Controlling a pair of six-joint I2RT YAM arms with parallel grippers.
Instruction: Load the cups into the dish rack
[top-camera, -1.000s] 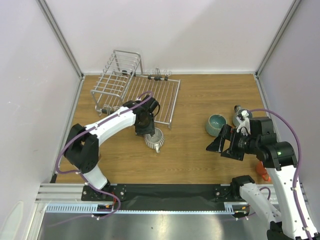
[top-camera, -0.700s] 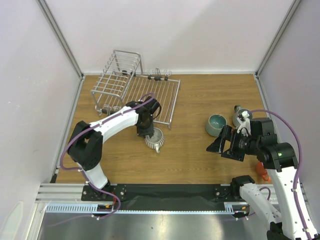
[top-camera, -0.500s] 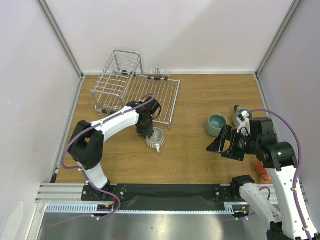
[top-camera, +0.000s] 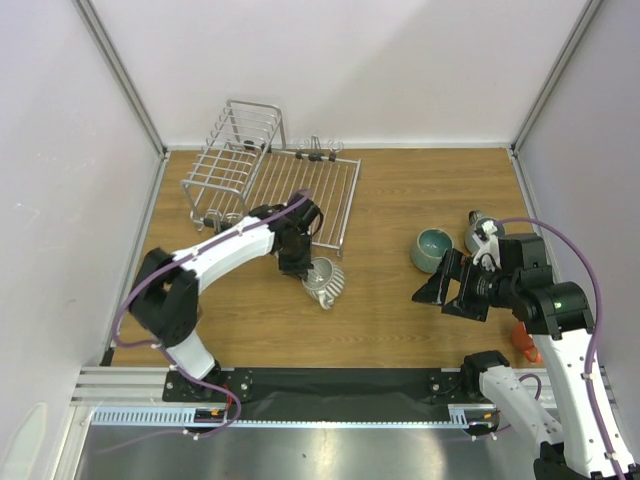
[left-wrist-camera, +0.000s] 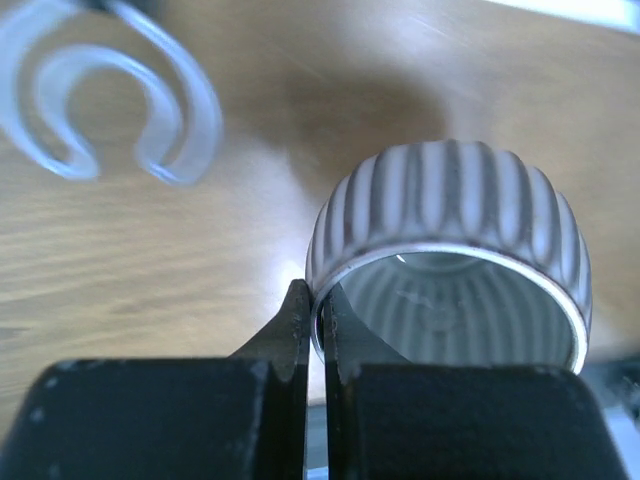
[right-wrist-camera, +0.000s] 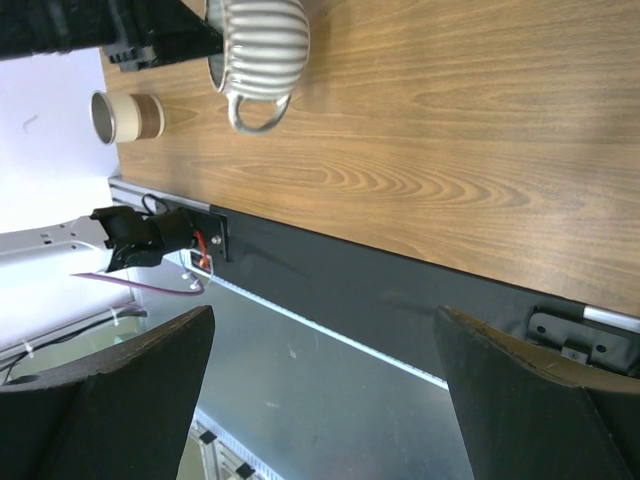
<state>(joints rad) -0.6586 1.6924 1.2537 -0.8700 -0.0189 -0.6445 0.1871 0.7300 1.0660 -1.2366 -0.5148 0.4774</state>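
The ribbed mug (top-camera: 328, 285) has shifted right and tipped since a second ago. It sits just in front of the dish rack (top-camera: 300, 190), its rim pinched by the left gripper (top-camera: 305, 268). Its axis leans mouth-first toward the far left, handle toward the bases; the right gripper (top-camera: 436, 282) stands wide apart.

Ribbed grey-white mug (top-camera: 327, 280), seemingly teal cup (top-camera: 433, 250)

Wooden tabletop (left-wrist-camera: 150, 260) lies below the fingers of the left gripper (left-wrist-camera: 314, 320). Black strip (top-camera: 340, 380) and metal rail (top-camera: 130, 410) lie behind them; white walls (top-camera: 400, 70) ahead.
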